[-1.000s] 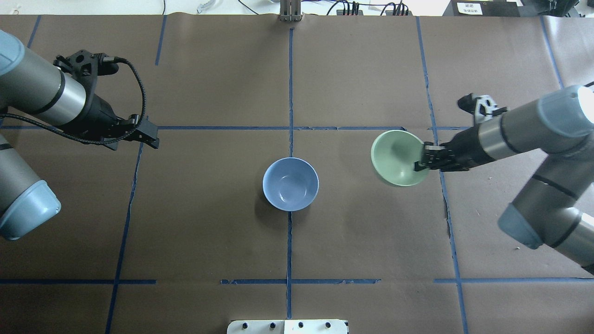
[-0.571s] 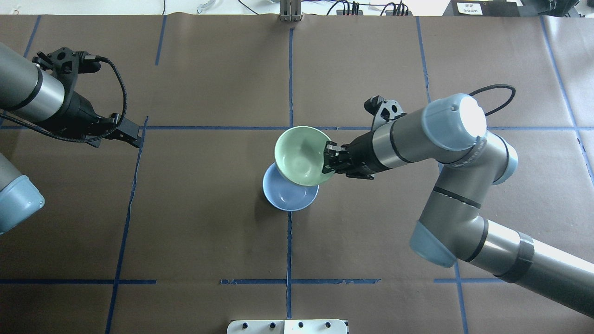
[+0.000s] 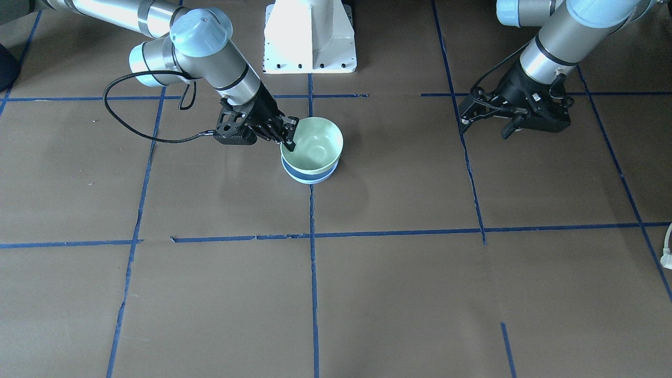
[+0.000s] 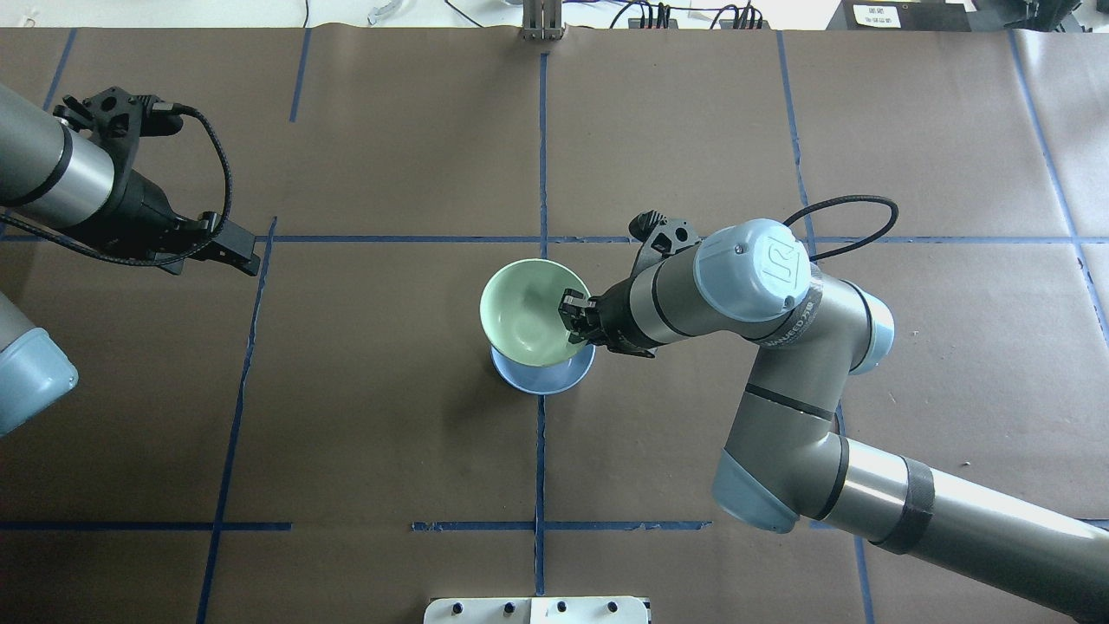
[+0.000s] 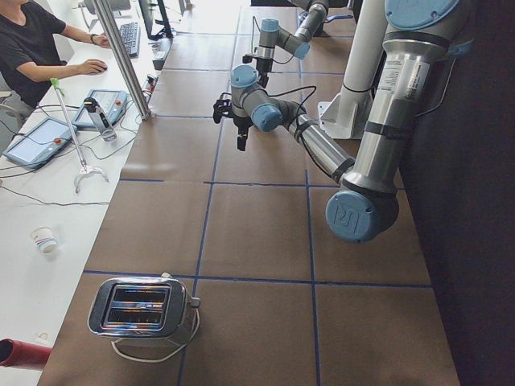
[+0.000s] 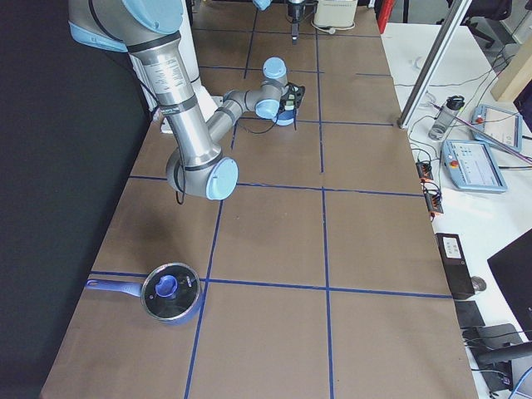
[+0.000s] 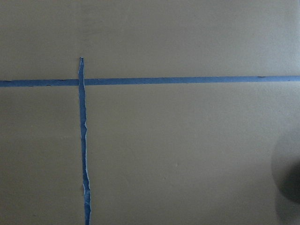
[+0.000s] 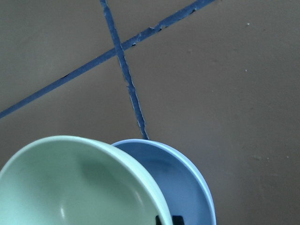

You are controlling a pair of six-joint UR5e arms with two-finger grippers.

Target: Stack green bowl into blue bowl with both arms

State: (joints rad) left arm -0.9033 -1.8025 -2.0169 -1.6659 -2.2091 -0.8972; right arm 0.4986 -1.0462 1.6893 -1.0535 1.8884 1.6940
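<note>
The green bowl (image 4: 524,312) is held tilted above the blue bowl (image 4: 546,380) at the table's middle, with only the blue bowl's near rim showing below it. My right gripper (image 4: 573,322) is shut on the green bowl's right rim. From the front, the green bowl (image 3: 314,142) is held just above the blue bowl (image 3: 310,177) with the right gripper (image 3: 289,135) on its rim. The right wrist view shows the green bowl (image 8: 70,187) overlapping the blue bowl (image 8: 190,187). My left gripper (image 4: 245,258) hangs open and empty far to the left, above bare table.
The white pedestal base (image 3: 310,37) stands at the robot's side of the table. A toaster (image 5: 141,310) sits at the table's left end. A blue pot with a lid (image 6: 170,293) sits at the right end. Blue tape lines cross the brown table.
My right arm carried the green bowl leftward from the table's right side to over the blue bowl. My left gripper drew back a little to the left.
</note>
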